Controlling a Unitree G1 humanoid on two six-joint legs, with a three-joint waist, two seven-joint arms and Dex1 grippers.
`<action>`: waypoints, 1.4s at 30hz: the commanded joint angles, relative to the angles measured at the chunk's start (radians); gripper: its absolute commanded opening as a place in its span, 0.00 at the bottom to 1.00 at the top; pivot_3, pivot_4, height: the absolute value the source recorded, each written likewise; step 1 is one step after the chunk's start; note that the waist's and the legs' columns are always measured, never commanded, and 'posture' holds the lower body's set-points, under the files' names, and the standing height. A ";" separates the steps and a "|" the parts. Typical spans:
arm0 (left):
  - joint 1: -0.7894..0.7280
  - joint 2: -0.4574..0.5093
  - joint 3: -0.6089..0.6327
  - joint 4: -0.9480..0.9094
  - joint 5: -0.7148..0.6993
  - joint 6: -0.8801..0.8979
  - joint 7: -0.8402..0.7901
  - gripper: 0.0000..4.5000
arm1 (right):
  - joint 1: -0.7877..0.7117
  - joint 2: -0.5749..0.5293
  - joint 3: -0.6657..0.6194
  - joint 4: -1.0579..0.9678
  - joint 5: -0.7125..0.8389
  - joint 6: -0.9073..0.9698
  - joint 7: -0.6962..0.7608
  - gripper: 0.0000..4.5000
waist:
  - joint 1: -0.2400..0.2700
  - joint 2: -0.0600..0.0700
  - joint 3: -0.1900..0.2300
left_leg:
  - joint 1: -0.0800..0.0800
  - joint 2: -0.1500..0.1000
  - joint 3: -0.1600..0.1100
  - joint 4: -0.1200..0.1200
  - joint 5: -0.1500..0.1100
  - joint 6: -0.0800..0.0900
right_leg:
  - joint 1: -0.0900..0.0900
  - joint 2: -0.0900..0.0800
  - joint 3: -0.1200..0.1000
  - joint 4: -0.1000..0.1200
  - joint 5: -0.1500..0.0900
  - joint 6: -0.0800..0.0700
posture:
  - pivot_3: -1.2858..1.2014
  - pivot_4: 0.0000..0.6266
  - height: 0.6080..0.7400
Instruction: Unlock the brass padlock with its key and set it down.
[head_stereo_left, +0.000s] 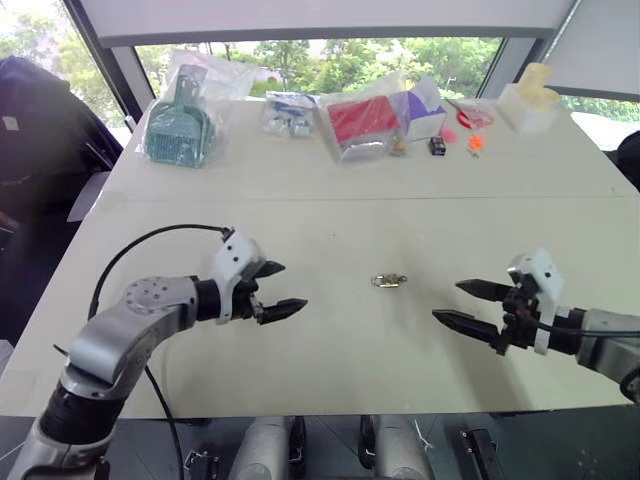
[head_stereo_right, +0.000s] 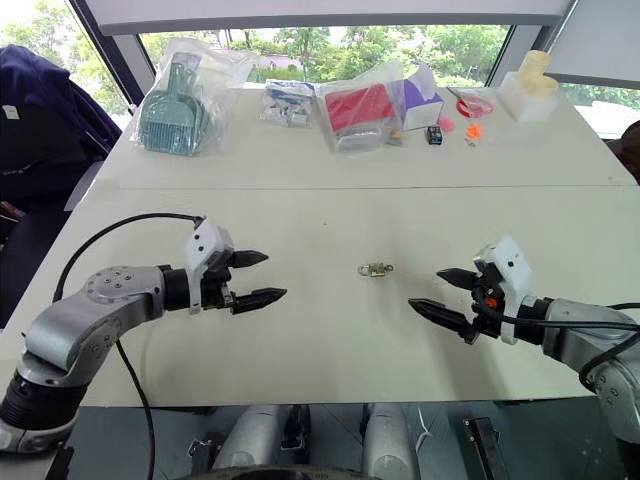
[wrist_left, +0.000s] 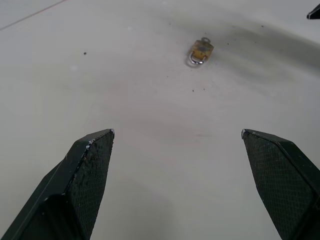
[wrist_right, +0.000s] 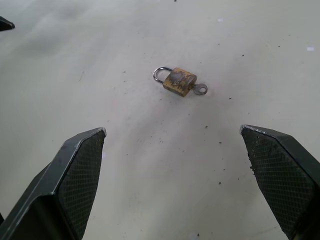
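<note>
The brass padlock (wrist_right: 179, 81) is lying flat on the bare white table (head_stereo_left: 330, 350), between the two arms, with the key (wrist_right: 201, 89) sticking out of its base. Its long axis is running roughly across the table, the shackle pointing toward the left gripper (head_stereo_left: 279, 290) and the key toward the right gripper (head_stereo_left: 470, 305). Both grippers are hovering with fingers spread wide, holding nothing. The right gripper is looking slightly nearer and is facing the key end.

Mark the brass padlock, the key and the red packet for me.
brass padlock (wrist_right: 179, 81), right wrist view, on the yellow lock body.
key (wrist_right: 201, 89), right wrist view, on the round silver head sticking out of the body.
red packet (head_stereo_left: 362, 120), left eye view, on its red face.
</note>
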 joint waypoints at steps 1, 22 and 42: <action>-0.012 0.000 0.000 -0.018 -0.010 -0.019 -0.012 0.95 | -0.007 0.009 -0.014 -0.034 0.014 0.001 -0.016 0.99 | 0.001 0.000 0.000 | 0.000 0.000 0.000 0.000 0.001 0.001 | 0.000 0.000 0.000 0.000 0.000 0.000 | 0.52 0.24 0.96; -0.150 0.013 -0.001 0.144 0.070 -0.060 -0.001 0.95 | -0.081 0.027 0.030 -0.031 0.029 0.056 -0.073 0.99 | -0.001 0.000 0.000 | 0.000 0.000 0.000 0.000 0.002 0.001 | 0.000 0.000 0.000 0.000 0.000 0.000 | 0.52 0.24 0.96; -0.838 -0.411 -0.458 1.063 0.405 -0.449 -0.429 0.95 | 0.067 0.124 -0.093 -0.206 0.049 0.118 -0.262 0.99 | 0.024 -0.002 0.001 | -0.001 -0.002 0.000 0.004 -0.001 0.007 | 0.003 0.000 0.000 -0.002 0.000 0.000 | 0.52 0.24 0.96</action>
